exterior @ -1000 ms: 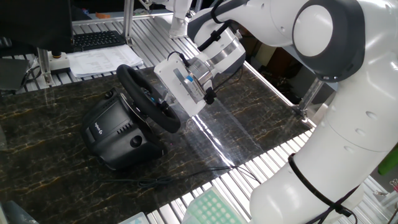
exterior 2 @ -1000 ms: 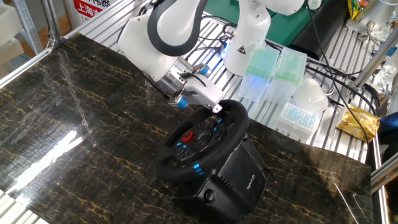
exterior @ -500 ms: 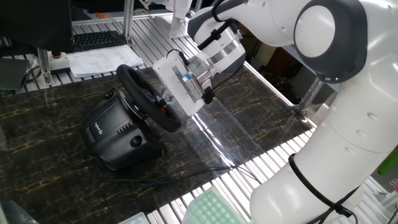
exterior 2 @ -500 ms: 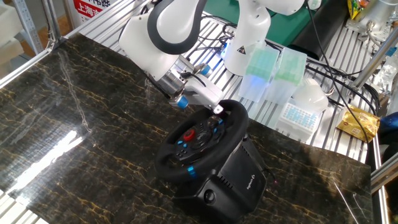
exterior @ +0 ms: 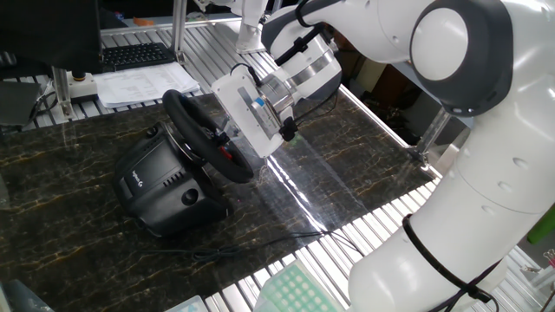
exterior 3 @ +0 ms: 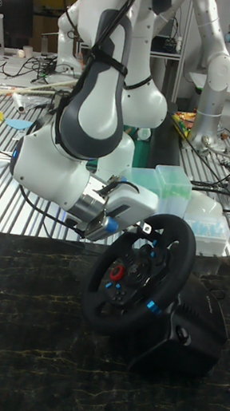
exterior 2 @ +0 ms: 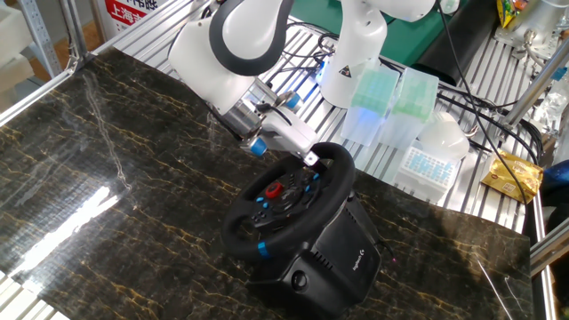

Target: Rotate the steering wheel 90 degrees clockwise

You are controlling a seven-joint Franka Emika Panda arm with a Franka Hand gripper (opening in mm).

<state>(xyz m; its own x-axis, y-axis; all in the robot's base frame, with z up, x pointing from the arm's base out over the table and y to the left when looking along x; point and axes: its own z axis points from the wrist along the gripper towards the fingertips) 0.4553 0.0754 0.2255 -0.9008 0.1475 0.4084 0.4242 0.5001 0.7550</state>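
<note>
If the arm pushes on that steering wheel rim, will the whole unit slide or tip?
Probably neither: the steering wheel sits on a bulky, low housing resting flat on the table. The rim looks rigid, so it should turn about its hub. The polished table could allow slight sliding.

2 high side cameras and 1 low frontal camera share the steering wheel (exterior: pixel 206 139).

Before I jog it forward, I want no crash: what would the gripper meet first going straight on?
The gripper already sits at the wheel rim's top, so likely the rim itself, then the housing behind. Depth is unclear.
</note>
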